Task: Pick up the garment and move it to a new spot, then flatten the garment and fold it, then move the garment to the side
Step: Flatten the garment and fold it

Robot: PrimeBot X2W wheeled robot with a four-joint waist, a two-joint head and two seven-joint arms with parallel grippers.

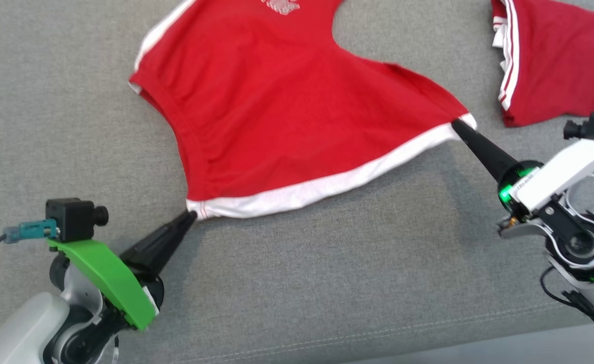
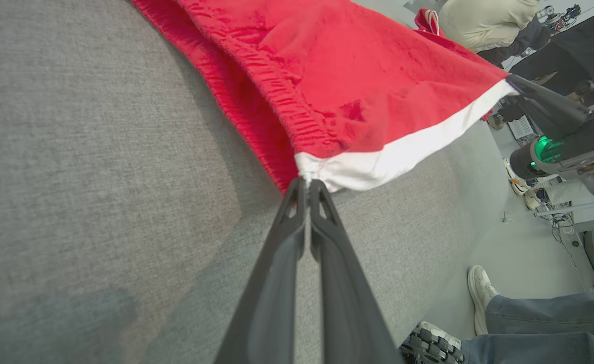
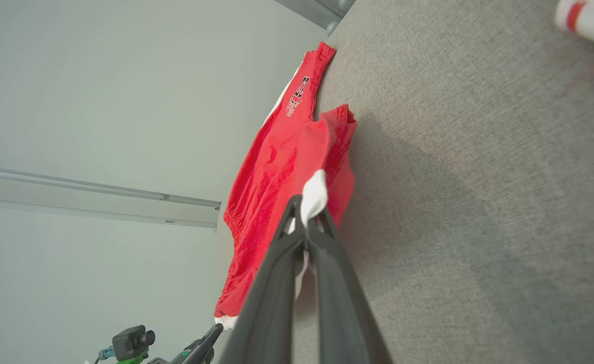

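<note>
The garment is a red piece with a white band along its near edge and a white print near the top. It is stretched above the grey cushion between my two grippers. My left gripper is shut on the garment's near-left white corner, fingers pressed together. My right gripper is shut on the near-right white corner. In the right wrist view the garment hangs edge-on. The left wrist view shows the right gripper pinching the far end of the white band.
A second red garment with white stripes lies at the upper right of the grey cushion. The cushion's front edge runs along the bottom right. A person's legs and shoes stand on the floor beside the cushion.
</note>
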